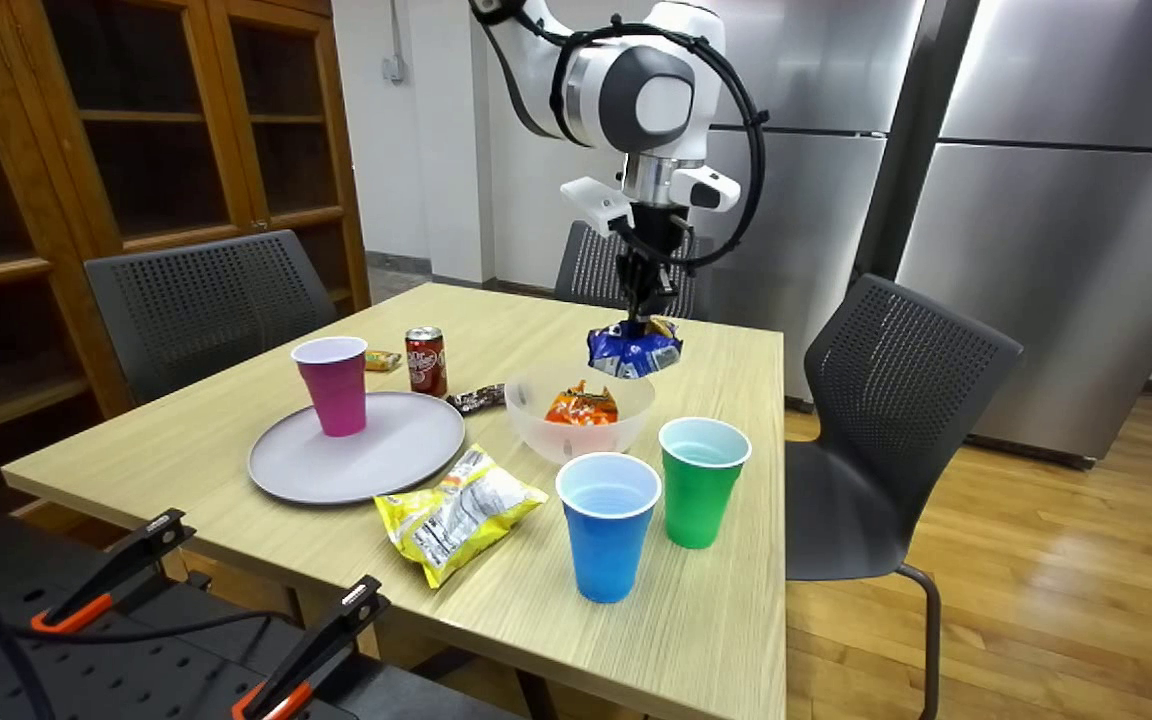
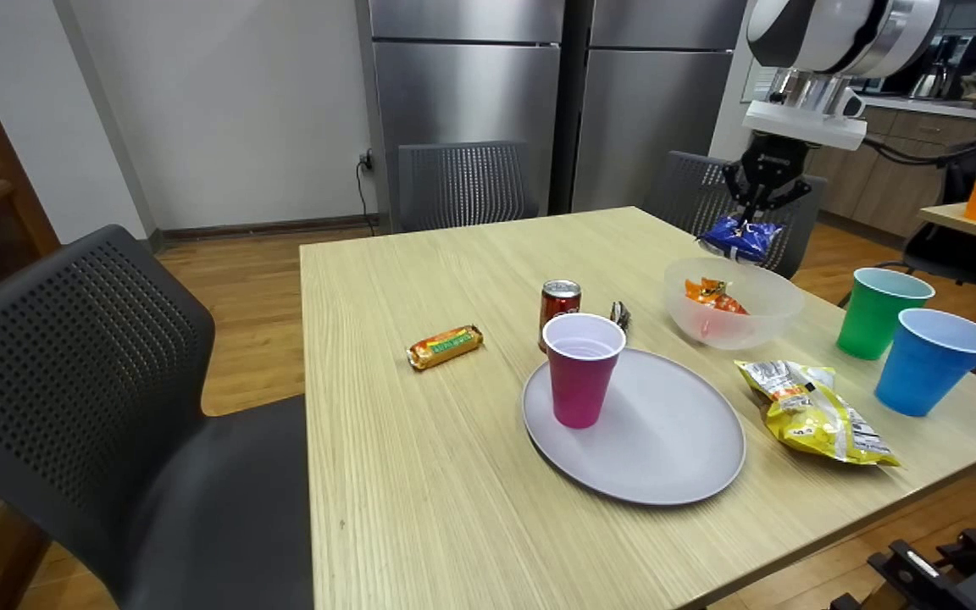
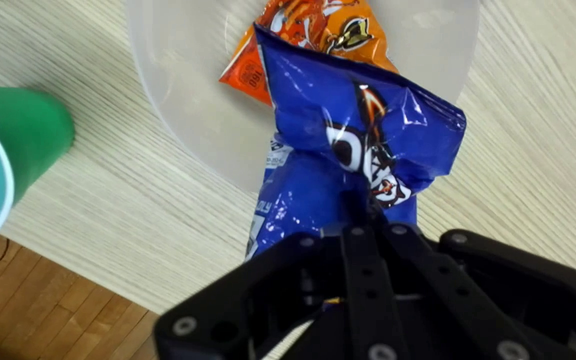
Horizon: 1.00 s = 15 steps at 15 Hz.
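Note:
A crinkled blue chip bag [image 1: 626, 355] hangs from my gripper [image 1: 639, 316], which is shut on it. In the wrist view the gripper [image 3: 368, 207] pinches the bag [image 3: 300, 185] near its middle, and the fingertips are partly lost in its folds. The bag is raised above the table, partly over the rim of a translucent white bowl [image 3: 178, 95]. Inside the bowl [image 1: 576, 442] lies an orange snack bag [image 1: 586, 407]. Both exterior views show the blue bag [image 2: 740, 239] clear above the bowl [image 2: 729, 332].
Near the bowl stand a green cup [image 1: 701, 490] and a blue cup [image 1: 606, 540]. A yellow bag [image 1: 461, 510] lies beside a grey plate [image 1: 286, 465] bearing a magenta cup [image 1: 338, 395]. Also present are a soda can [image 1: 426, 360], dark wrapper [image 1: 476, 399] and gold-wrapped bar [image 2: 446, 346]. Chairs surround the table.

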Tool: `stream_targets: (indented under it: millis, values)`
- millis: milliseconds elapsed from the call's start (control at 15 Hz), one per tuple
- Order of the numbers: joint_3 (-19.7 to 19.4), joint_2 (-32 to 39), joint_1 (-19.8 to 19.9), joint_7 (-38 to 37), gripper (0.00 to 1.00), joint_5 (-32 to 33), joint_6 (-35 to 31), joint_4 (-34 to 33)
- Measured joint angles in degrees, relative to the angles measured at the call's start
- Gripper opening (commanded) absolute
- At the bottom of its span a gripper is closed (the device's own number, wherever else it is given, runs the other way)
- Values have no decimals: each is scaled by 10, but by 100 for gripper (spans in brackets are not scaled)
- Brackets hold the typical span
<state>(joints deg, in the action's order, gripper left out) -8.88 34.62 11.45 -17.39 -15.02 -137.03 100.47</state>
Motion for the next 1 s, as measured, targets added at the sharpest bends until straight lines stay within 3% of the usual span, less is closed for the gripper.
stream_targets:
  millis: [1000]
  values:
    - [12,-13,-24,36,0,4,-2,65]
